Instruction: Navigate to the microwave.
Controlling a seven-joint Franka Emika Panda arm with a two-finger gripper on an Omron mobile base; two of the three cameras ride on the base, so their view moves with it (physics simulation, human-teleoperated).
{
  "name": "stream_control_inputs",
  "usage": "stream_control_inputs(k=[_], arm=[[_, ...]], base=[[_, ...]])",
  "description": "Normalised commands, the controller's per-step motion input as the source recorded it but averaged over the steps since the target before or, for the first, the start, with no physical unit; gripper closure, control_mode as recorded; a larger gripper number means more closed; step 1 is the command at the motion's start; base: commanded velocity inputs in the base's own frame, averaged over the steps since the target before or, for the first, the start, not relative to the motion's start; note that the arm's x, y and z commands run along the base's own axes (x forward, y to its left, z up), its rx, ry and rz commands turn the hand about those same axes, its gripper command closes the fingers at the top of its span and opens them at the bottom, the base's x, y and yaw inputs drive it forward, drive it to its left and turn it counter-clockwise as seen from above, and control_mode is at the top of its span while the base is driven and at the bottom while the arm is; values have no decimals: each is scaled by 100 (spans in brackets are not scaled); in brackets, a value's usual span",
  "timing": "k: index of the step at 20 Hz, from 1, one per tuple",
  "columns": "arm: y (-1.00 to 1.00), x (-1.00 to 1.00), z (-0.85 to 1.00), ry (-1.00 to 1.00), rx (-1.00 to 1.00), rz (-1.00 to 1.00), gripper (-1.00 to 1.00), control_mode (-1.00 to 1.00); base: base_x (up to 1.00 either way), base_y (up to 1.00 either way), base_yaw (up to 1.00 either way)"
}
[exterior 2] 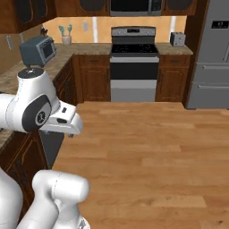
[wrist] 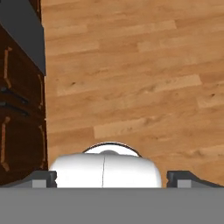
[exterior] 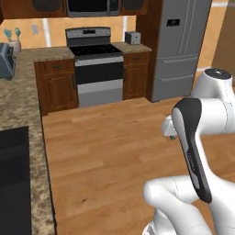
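Simulated kitchen, wood-plank floor [exterior 2: 147, 147], dark brown cabinets, granite countertop [exterior: 23, 105] running down the left side.

Gripper [wrist: 112, 179]: finger tips sit at the bottom corners of the hand view, wide apart, nothing between them, just the robot's own white base and bare floor beyond. The hand points down at the floor with the arm folded close over the base, probably a tucked travel pose since the job is driving, not grasping.

Outward: the dark cabinet fronts [wrist: 17, 109] edge the hand view's left.

Microwave [exterior 2: 135, 5] is mounted high over the stove [exterior 2: 133, 62], between upper cabinets on the far wall, across the open floor; in the left base view it is at the top edge [exterior: 93, 6]. Base seems well apart from it yet, so navigation looks early or midway.

View differences: the right base view gives the toaster oven [exterior 2: 39, 50] on the left counter clearly; the left base view crops it at the edge [exterior: 5, 60]. Both show the small toaster [exterior: 132, 37] right of the stove and the steel fridge [exterior: 181, 46].
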Motion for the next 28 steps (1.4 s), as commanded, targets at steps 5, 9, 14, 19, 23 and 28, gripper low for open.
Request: stream_control_inputs(k=[5,9,14,19,23,28], arm=[[0,0,0,0,0,0,-100,100],[0,0,0,0,0,0,-100,100],[0,0,0,0,0,0,-100,100],[0,0,0,0,0,0,-100,100],[0,0,0,0,0,0,-100,100],[0,0,0,0,0,0,-100,100]], base=[[27,-15,-4],[37,-23,0],[71,-47,4],[95,-42,3],[88,-36,3],[86,-33,4]])
